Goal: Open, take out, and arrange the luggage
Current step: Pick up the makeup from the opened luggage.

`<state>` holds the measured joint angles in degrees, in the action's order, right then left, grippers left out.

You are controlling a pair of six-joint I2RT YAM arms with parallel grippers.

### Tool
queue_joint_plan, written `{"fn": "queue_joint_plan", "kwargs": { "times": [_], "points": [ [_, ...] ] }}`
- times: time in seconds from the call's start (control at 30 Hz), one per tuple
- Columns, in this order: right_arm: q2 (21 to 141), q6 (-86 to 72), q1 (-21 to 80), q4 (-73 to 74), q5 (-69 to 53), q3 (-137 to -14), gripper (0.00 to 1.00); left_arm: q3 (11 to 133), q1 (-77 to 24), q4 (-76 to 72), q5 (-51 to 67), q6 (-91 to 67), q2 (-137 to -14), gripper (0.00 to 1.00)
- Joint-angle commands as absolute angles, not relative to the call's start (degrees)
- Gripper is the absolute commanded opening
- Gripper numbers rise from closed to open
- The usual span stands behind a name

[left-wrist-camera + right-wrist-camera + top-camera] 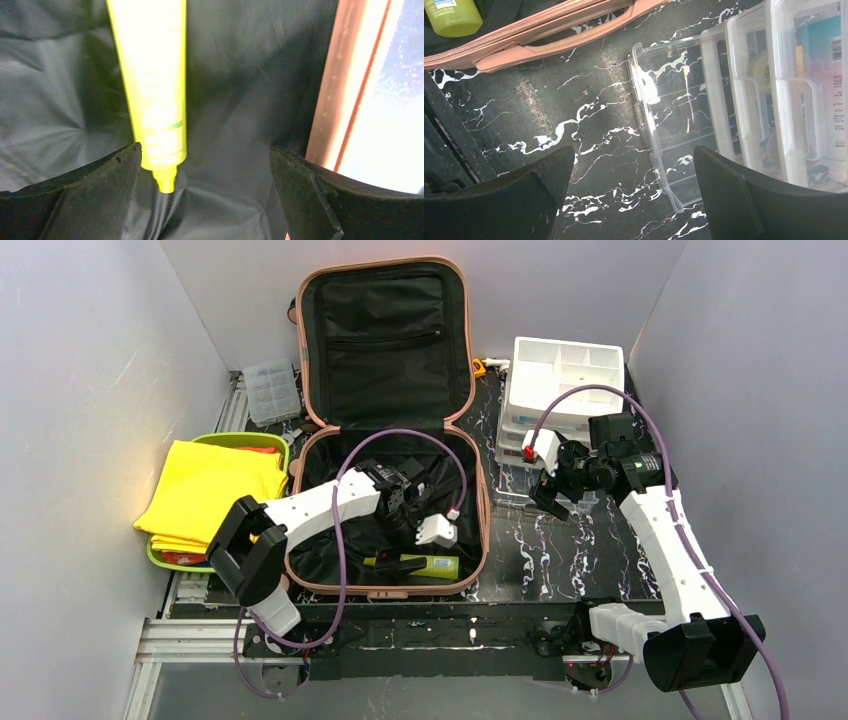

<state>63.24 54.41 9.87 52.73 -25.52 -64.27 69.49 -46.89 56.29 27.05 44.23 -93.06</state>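
Suitcase [385, 360] open flat, just left of white organizer [566, 343]; long axis runs away from arm bases, lid farthest. Left gripper [205, 155] spread over yellow tube [152, 85], further left of organizer. Right gripper [634, 155] spread, empty, at organizer's near side.

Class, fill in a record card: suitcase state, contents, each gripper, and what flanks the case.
Luggage: open, black lining showing
Contents: a yellow-green tube near the front edge
Left gripper: open, at the tube's cap end
Right gripper: open, over the table beside a clear drawer
Left of case: green tray with yellow cloth
Right of case: white drawer organizer
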Motion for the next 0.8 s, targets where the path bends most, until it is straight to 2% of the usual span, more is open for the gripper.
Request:
{"fn": "queue_joint_plan", "kwargs": {
  "times": [0.0,0.2,0.3,0.37,0.4,0.43,0.5,0.53,0.77],
  "points": [
    [62.31,54.76,9.85,53.5,-26.85,-66.24,0.98,64.45,-47.02,56.82,26.35,48.43,-94.19,0.98],
    [61.97,54.78,9.85,53.13,-26.92,-65.08,0.99,60.26,-47.43,50.2,27.27,48.07,-97.17,0.98],
    [61.65,54.85,9.86,52.93,-26.86,-64.59,0.98,60.04,-47.78,48.65,28.31,47.28,-98.93,0.88],
    [61.38,54.76,9.85,52.81,-26.56,-64.19,0.98,60.68,-48.01,49.0,28.13,46.72,-99.92,0.65],
    [61.29,54.84,9.85,52.73,-26.47,-64.04,0.99,61.25,-48.05,49.42,28.07,46.49,-100.16,0.43],
    [61.2,54.84,9.84,52.69,-26.26,-63.93,0.98,61.76,-48.03,49.97,27.96,46.3,-99.93,0.28],
    [61.01,54.88,9.87,52.54,-26.1,-63.9,0.98,62.9,-48.02,51.6,27.95,46.4,-98.85,0.06],
    [61.0,54.88,9.85,52.49,-25.98,-63.97,0.98,63.66,-47.99,52.46,28.0,46.42,-98.07,0.0],
    [60.76,54.7,9.85,52.57,-25.95,-65.12,0.98,72.1,-47.38,57.83,28.24,45.66,-90.22,0.0]
  ]
}}
